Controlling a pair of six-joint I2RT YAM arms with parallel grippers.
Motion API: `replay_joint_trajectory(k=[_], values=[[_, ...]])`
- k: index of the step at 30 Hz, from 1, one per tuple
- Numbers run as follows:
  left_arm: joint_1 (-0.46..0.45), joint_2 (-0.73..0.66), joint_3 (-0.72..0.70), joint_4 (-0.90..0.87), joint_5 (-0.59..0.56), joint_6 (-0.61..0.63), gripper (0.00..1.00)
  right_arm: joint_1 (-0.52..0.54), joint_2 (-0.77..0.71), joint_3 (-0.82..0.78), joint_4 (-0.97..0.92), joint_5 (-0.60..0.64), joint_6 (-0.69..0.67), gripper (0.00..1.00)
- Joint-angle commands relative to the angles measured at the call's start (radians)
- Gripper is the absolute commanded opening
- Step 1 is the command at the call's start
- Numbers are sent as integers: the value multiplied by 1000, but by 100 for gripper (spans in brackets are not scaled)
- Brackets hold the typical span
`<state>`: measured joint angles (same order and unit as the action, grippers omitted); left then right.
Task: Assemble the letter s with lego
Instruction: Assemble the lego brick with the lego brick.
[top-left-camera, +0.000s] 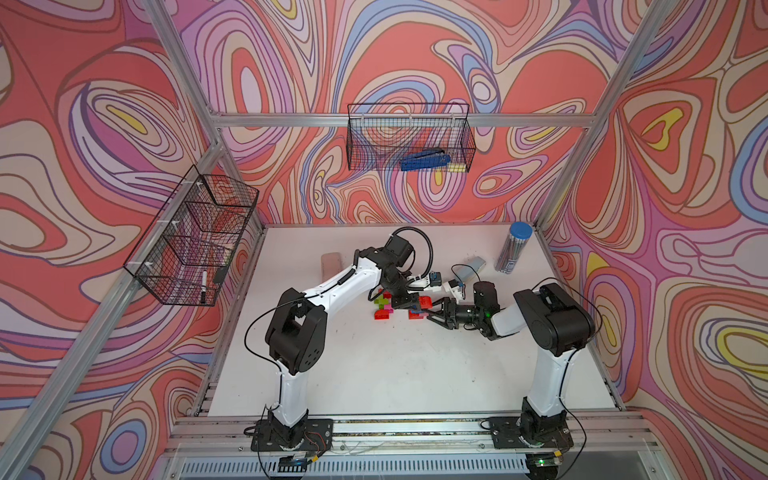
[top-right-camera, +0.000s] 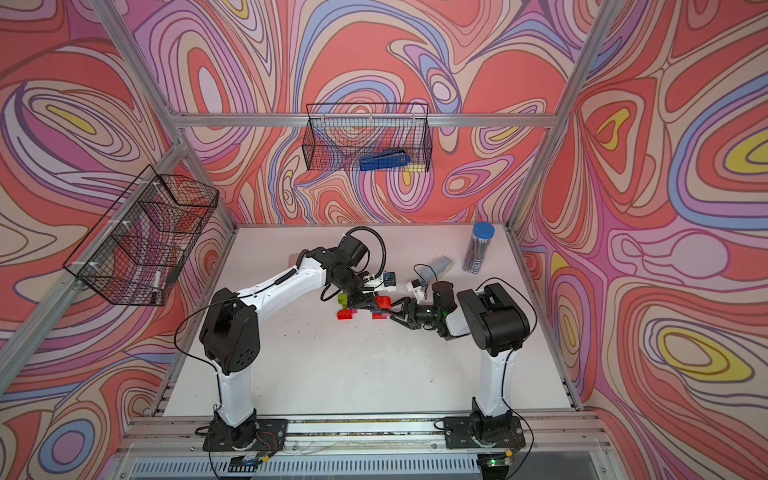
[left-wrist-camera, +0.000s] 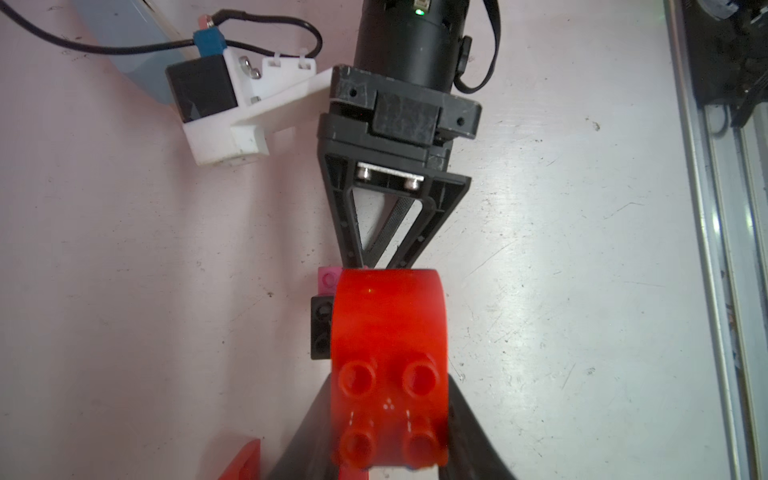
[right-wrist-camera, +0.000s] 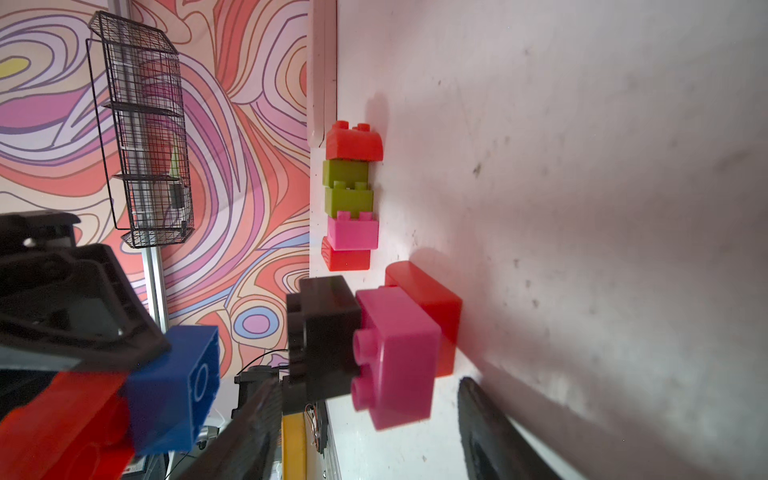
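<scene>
The left gripper (left-wrist-camera: 390, 386) is pinched on a red curved brick (left-wrist-camera: 388, 316). In the left wrist view that brick fills the gap between the fingers and covers their tips. In the right wrist view a blue brick (right-wrist-camera: 174, 390) touches the red one on the side facing the table (top-left-camera: 374, 374); the red one is blurred and cut off at the picture's edge. The right gripper (left-wrist-camera: 376, 259) points straight at the left one, and the held brick hides its tips from the left wrist camera. Its fingers (right-wrist-camera: 490, 428) are spread, one on either side of a pink brick (right-wrist-camera: 395, 353). That brick touches a black brick (right-wrist-camera: 328, 328) on one side and a red brick (right-wrist-camera: 436, 307) on the other, which lies against the table. A gap shows between one finger and the pink brick, but it is unclear whether the other finger touches the black brick. The blue brick hangs near the black one without touching it. Beyond this cluster, on the left arm's side, a row of bricks (right-wrist-camera: 351, 195) lies on the table: red, two green, pink and red, touching in a line. In both top views the left gripper covers part of it.
</scene>
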<state>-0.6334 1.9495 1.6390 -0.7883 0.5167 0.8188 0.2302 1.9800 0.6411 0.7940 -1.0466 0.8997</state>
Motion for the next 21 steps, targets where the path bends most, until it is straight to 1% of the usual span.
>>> replay_joint_trajectory(k=[1, 15, 21], values=[[8, 27, 33, -38, 21, 31, 26, -3, 37, 11, 15, 17, 13, 69], [14, 68, 48, -28, 15, 35, 26, -3, 50, 37, -90, 41, -29, 60], [14, 80, 47, 2, -24, 37, 25, -3, 49, 46, -151, 54, -64, 59]])
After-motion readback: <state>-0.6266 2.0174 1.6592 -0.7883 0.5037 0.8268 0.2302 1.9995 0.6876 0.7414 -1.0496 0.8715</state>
